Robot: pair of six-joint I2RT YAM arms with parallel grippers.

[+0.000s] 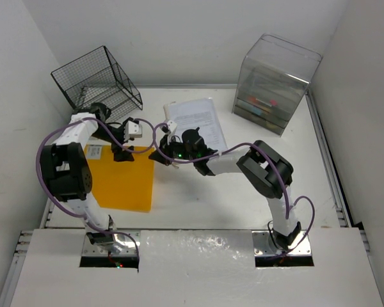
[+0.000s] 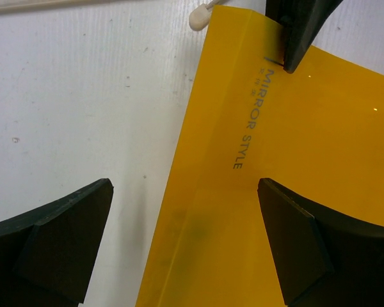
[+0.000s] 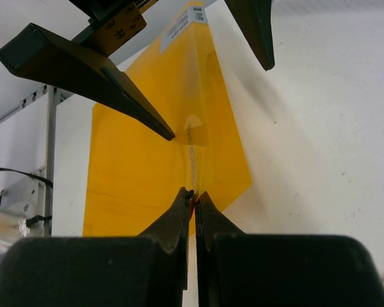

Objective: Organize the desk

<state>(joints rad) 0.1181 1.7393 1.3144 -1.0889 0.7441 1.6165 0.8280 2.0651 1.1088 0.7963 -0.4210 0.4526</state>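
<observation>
One yellow folder (image 1: 121,182): left hand (image 2: 185,192) spread wide, empty, above it; right hand (image 3: 193,195) pinches its edge.

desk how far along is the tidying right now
Early on. Done: nothing looks filed yet; the wire rack and the clear drawer box sit at the back. In hand: the right gripper is shut on an edge of the yellow folder, and the open left gripper straddles that edge. Left: the folder and the printed papers lie out on the desk.
</observation>
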